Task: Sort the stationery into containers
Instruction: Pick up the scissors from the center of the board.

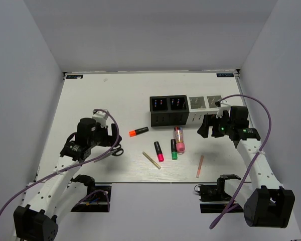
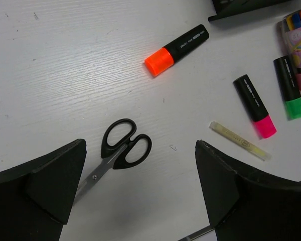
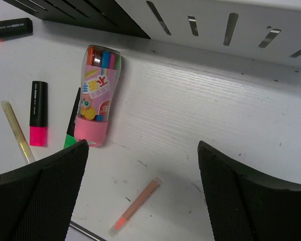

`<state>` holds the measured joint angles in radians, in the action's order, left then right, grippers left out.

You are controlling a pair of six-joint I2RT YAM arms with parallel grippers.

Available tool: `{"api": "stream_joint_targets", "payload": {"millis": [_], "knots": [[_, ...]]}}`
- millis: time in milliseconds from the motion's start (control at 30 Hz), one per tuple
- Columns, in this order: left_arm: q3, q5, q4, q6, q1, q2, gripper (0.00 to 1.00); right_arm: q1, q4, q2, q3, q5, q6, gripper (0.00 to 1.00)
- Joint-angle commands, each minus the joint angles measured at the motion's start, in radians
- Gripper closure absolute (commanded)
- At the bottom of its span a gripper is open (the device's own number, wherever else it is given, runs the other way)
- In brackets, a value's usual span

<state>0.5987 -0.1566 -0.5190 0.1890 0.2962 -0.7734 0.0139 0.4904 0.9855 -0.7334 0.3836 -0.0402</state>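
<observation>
L gripper (image 1: 110, 141) spread wide, holding nothing, hovering low over scissors (image 2: 123, 150). Scissors flat on table (image 1: 100, 100), closed, black handles pointing toward the cups, blade tips hidden behind one finger in the L wrist view. R gripper (image 1: 204, 125) also spread wide, nothing between the fingers, sitting just in front of the white cups (image 1: 193, 118), off the table surface.

Containers: 4 mesh cups in a row at mid-table, 2 black cups (image 1: 168, 119) on the left, the 2 white ones on the right, joined.

All stationery lies on the table in front of the row:
- orange highlighter (image 2: 176, 49) alone, btw scissors and black cups
- pink highlighter (image 2: 255, 105) and green highlighter (image 2: 288, 88) side by side, caps toward the near edge
- clear case of coloured pens w/ pink end just beside the green one, overlapping it in the R wrist view
- beige stick (image 2: 239, 140) angled, near the pink cap
- salmon stick (image 3: 135, 206) apart, right of the group, close to the near edge
</observation>
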Motion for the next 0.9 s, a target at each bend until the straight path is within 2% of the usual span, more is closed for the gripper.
{"api": "stream_joint_targets", "payload": {"millis": [0,200,233,267,300,333,367,400,433,467,500,533,567,600,667,700,733,767,800,833,867], "knots": [[0.026,-0.038,0.01,-0.013,-0.003,0.0,0.0,-0.003,-0.018,0.004,-0.035,0.011,-0.035,0.1],[0.027,-0.044,0.004,-0.016,-0.003,-0.018,0.0,-0.003,0.043,-0.001,-0.009,0.144,-0.225,0.1],[0.029,-0.05,0.002,-0.016,-0.002,-0.026,0.0,-0.002,0.056,-0.002,-0.009,0.149,-0.231,0.14],[0.03,-0.05,0.002,-0.017,-0.003,-0.026,0.0,-0.002,0.057,-0.004,-0.006,0.153,-0.248,0.23],[0.032,-0.047,-0.001,-0.017,-0.002,-0.03,0.0,-0.003,0.054,-0.007,-0.003,0.164,-0.251,0.5],[0.029,-0.05,-0.001,-0.017,-0.003,-0.043,0.03,-0.002,0.057,-0.005,-0.001,0.173,-0.254,0.87],[0.03,-0.054,0.002,-0.02,-0.002,-0.047,0.09,-0.003,0.059,-0.007,-0.004,0.173,-0.26,1.0],[0.029,-0.055,0.002,-0.023,-0.003,-0.052,0.2,-0.003,0.06,-0.011,-0.004,0.176,-0.262,1.0],[0.033,-0.06,0.002,-0.022,-0.003,-0.073,0.37,-0.003,0.066,-0.016,-0.003,0.178,-0.267,1.0],[0.038,-0.061,0.001,-0.023,-0.003,-0.082,0.8,-0.002,0.074,-0.018,-0.004,0.181,-0.271,0.89],[0.045,-0.057,-0.004,-0.023,-0.003,-0.09,0.93,-0.002,0.079,-0.024,-0.006,0.181,-0.273,0.14],[0.05,-0.054,-0.007,-0.025,-0.003,-0.124,1.0,-0.005,0.085,-0.025,-0.008,0.179,-0.277,0.09],[0.055,-0.046,-0.013,-0.036,0.001,-0.138,0.98,-0.002,0.099,-0.027,-0.014,0.181,-0.282,0.09],[0.068,-0.035,-0.016,-0.049,0.006,-0.182,0.88,-0.003,0.099,-0.028,-0.015,0.182,-0.294,0.11],[0.09,-0.021,-0.022,-0.082,0.017,-0.222,0.38,-0.006,0.112,-0.033,-0.018,0.196,-0.3,0.25],[0.154,-0.014,-0.083,-0.114,0.02,-0.297,0.25,-0.002,0.116,-0.028,-0.021,0.201,-0.299,0.43],[0.177,-0.003,-0.135,-0.121,0.049,-0.325,0.21,-0.003,0.12,-0.028,-0.023,0.207,-0.297,0.5],[0.222,0.027,-0.162,-0.131,0.064,-0.345,0.19,0.0,0.128,-0.027,-0.027,0.21,-0.294,0.51],[0.242,0.131,-0.189,-0.138,0.082,-0.415,0.21,-0.002,0.132,-0.027,-0.029,0.218,-0.294,0.51],[0.266,0.152,-0.238,-0.181,0.122,-0.435,0.27,-0.003,0.128,-0.03,-0.031,0.222,-0.29,0.51],[0.279,0.207,-0.249,-0.181,0.159,-0.454,0.37,0.0,0.131,-0.031,-0.029,0.221,-0.288,0.46]]}}
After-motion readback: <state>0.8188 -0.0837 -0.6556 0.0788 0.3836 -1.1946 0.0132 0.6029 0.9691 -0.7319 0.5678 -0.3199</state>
